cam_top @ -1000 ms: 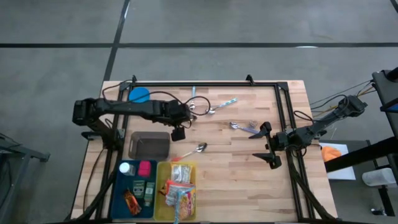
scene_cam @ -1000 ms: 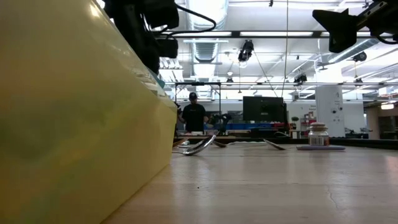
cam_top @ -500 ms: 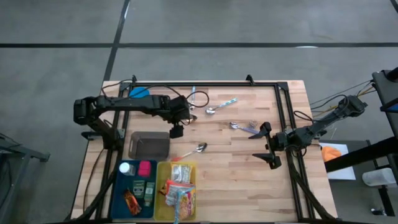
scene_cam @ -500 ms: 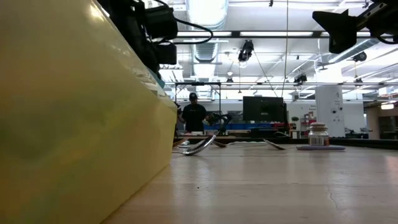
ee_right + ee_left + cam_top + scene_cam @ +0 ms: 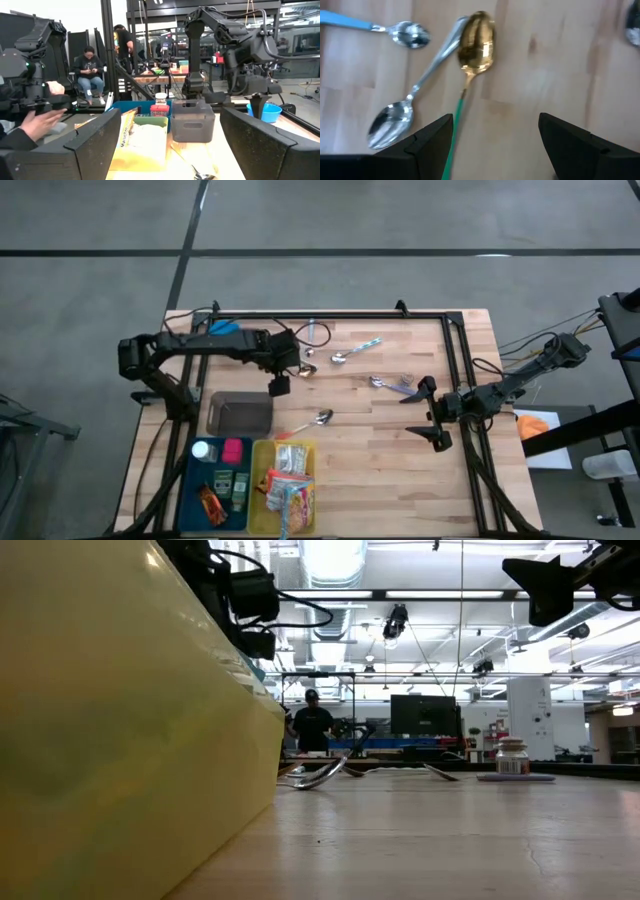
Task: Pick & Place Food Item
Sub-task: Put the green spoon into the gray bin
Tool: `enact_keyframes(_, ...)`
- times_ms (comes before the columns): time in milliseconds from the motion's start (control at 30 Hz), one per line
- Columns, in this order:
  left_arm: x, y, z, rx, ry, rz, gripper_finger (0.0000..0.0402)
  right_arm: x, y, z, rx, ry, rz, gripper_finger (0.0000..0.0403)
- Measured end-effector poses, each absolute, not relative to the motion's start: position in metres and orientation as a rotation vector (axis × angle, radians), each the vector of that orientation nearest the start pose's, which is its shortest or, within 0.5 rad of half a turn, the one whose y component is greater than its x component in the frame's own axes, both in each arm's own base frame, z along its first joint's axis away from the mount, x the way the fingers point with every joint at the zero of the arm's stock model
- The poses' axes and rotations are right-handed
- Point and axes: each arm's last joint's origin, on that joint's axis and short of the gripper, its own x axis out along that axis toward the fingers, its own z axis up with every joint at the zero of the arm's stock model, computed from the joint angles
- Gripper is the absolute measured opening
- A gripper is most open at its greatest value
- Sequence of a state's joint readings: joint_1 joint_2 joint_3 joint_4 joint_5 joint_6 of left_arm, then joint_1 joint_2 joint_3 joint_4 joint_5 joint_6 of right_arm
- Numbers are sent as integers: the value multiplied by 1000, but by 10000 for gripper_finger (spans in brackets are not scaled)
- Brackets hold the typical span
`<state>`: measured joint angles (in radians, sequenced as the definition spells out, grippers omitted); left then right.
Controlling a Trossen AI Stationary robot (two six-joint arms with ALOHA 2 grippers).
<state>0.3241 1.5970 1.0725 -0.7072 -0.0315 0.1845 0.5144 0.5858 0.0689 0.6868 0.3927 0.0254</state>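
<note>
Two end effectors open: left end effector (image 5: pixel 279 384), right end effector (image 5: pixel 431 412).

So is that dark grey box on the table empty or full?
Empty, as far as the overhead view shows: the dark grey box shows only its bare dark floor. The snack packets sit in the yellow bin beside it.
</note>
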Motion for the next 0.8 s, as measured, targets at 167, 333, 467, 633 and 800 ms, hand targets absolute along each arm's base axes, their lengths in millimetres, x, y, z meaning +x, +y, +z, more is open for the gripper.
enact_keyframes(167,285,106,204,-15,1233,211,295,124,57,196,100,-151,123,338)
enact_keyframes(333,292,113,191,-4,1231,170,295,124,57,196,98,-148,123,338)
enact_keyframes(467,296,115,178,-5,1268,145,295,124,57,196,96,-144,123,338)
enact_keyframes(633,299,123,161,-33,1308,153,295,124,57,195,95,-141,123,338)
enact_keyframes(800,299,131,146,-70,1341,159,295,124,57,195,95,-141,123,338)
